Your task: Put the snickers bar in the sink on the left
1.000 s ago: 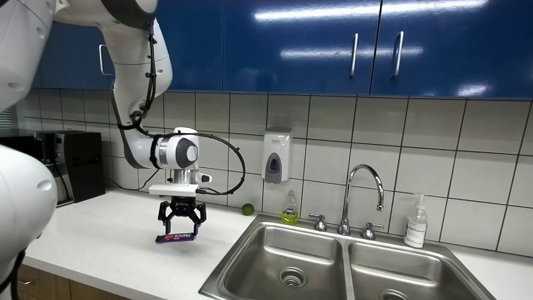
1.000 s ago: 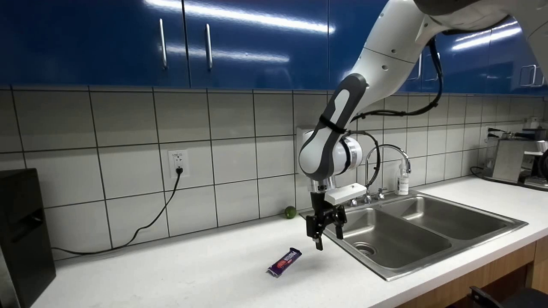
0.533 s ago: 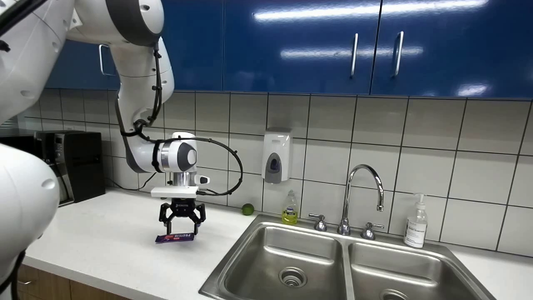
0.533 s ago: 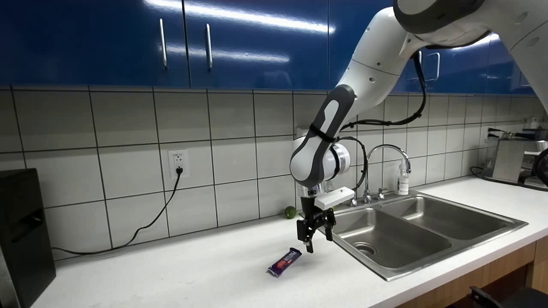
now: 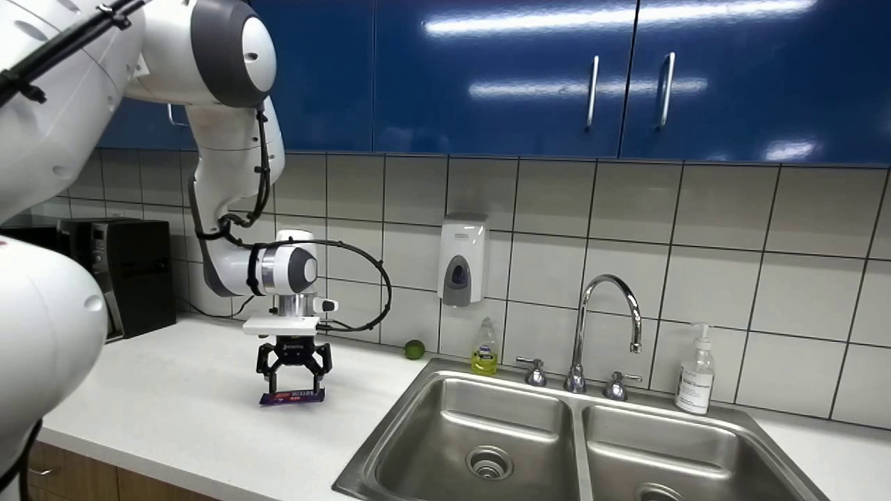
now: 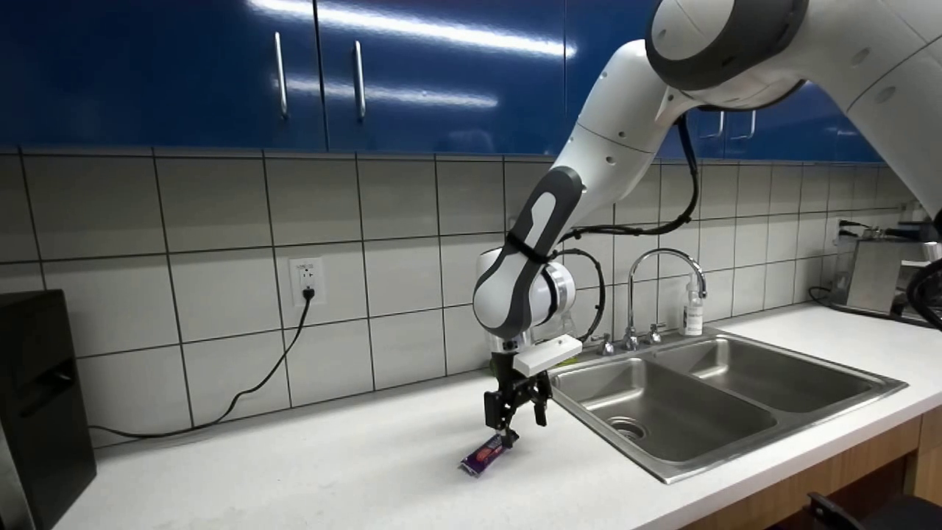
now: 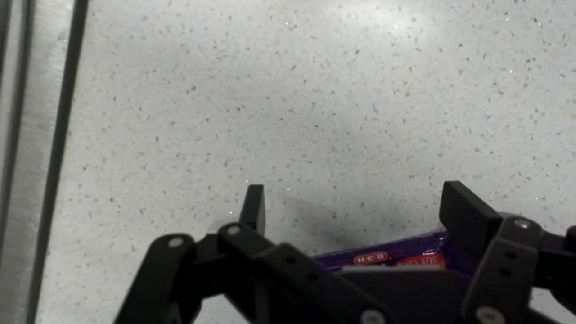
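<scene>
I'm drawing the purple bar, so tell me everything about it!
The purple bar is narrow, in a shiny, plastic-looking wrapper with red patches and "H-E-B" lettering. It lies label-up on the white counter, outside the sink. The open hand is close by; I can't tell if they touch.

Purple bar point(image 5: 292, 397) (red-labelled) on counter point(image 5: 188, 396)
</scene>
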You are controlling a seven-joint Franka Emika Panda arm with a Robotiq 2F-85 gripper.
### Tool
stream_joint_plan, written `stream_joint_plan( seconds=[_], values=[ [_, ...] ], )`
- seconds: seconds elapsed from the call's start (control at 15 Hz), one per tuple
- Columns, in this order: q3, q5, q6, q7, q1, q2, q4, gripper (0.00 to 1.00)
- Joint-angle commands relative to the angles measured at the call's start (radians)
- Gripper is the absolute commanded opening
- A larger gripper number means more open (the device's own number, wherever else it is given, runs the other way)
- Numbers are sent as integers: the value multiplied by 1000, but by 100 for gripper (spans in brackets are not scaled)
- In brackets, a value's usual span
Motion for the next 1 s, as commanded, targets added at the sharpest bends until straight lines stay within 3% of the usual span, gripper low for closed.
stream_joint_plan(
  seconds=[0.0, 0.4, 0.93],
  values=[
    [-9, -30, -24, 37, 18, 41, 61, 100],
    [-22, -32, -21, 43, 22, 81, 115, 100],
    [0, -10, -4, 9, 0, 71, 85, 100]
  ],
)
